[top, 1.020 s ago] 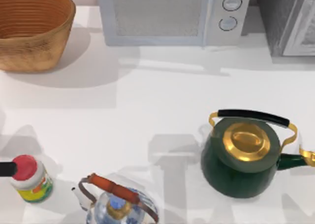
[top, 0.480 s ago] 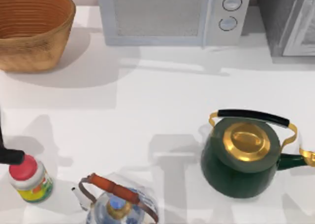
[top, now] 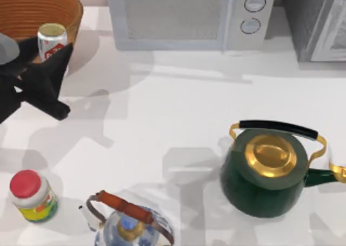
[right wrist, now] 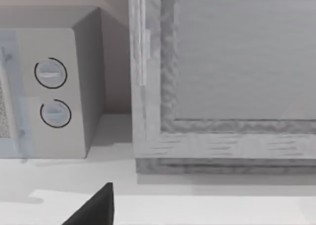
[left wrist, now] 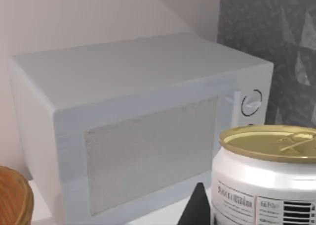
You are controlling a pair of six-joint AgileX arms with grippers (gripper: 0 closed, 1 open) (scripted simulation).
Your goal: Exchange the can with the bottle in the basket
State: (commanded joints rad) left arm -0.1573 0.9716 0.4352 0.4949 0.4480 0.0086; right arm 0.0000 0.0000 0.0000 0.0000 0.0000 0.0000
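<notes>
Left gripper (top: 53, 54) is closed on the can (top: 52, 40), held upright between the jaws, over the near rim of the basket (top: 21, 8) at the table's far left. So the can looks mid-delivery, not yet released; the bottle isn't visible, so can't judge that half of the swap. Right gripper (right wrist: 94, 207): can't tell jaw state.

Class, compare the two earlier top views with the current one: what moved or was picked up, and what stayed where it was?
The left gripper left the red-capped jar and travelled up the table's left side to the wicker basket. It now carries the can, held at the basket's rim; the can was absent from the earlier views. The jar, the green kettle, the blue-and-white kettle and the microwave stayed put.
</notes>
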